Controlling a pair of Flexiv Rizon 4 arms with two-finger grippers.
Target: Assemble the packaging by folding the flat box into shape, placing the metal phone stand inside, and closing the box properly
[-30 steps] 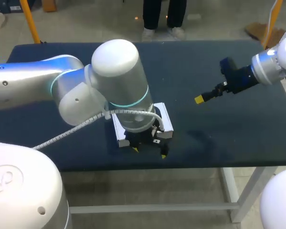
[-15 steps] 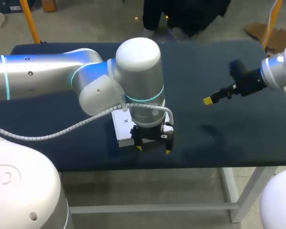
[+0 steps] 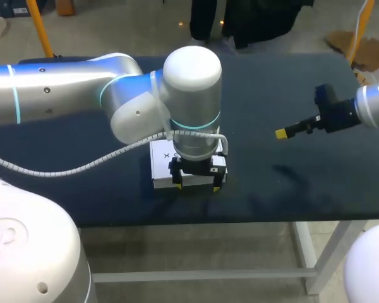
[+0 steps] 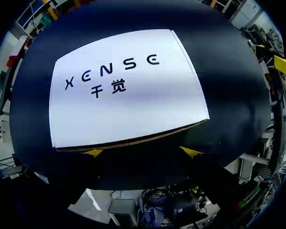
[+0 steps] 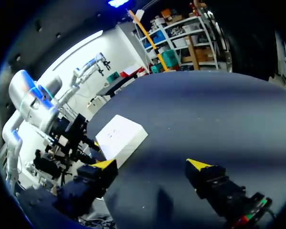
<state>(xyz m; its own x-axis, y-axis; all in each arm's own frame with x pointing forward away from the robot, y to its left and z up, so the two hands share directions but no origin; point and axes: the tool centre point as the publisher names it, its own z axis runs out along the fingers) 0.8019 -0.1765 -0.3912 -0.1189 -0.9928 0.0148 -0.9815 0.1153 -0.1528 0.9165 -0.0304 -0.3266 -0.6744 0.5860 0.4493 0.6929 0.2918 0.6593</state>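
A closed white box [image 3: 162, 165] with dark print on its lid lies flat on the dark table near the front edge. My left gripper [image 3: 196, 185] hangs over the box's front edge, fingers open and pointing down. In the left wrist view the box [image 4: 128, 90] fills the space ahead, and the two yellow tips of the left gripper [image 4: 142, 152] stand apart just off its near edge, touching nothing. My right gripper [image 3: 281, 134] is open in the air well to the right of the box. From the right wrist, the box [image 5: 121, 136] lies far ahead of the right gripper [image 5: 151, 164]. No phone stand is visible.
The dark table [image 3: 284, 183] reaches from the box out to my right arm. Its front edge [image 3: 240, 218] runs close below the box. My left arm [image 3: 189, 95] covers the box's back part in the head view.
My left arm swung right, and its gripper moved back from just in front of the box onto the box's front edge. The right gripper drew away to the right.
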